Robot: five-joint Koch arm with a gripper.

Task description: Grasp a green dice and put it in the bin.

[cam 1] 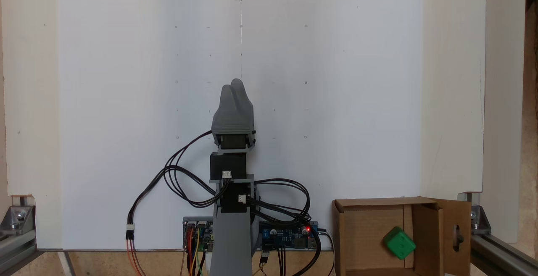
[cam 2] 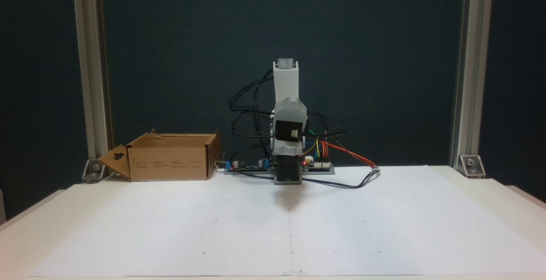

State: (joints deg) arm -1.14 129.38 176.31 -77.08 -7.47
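Green dice (cam 1: 399,243) sat inside the bin (cam 1: 365,230), tilted on the cardboard floor, at about 4 o'clock from the gripper (cam 1: 233,85) in the top-down fixed view, well apart from it. Gripper was folded over the white sheet (cam 1: 126,99), its two grey tips pressed together with nothing between them. In the front fixed view the bin (cam 2: 170,160) wall hid the dice, and the gripper (cam 2: 288,182) faced the camera, tips hard to make out. The arm base was cut off at the bottom edge of the top-down fixed view.
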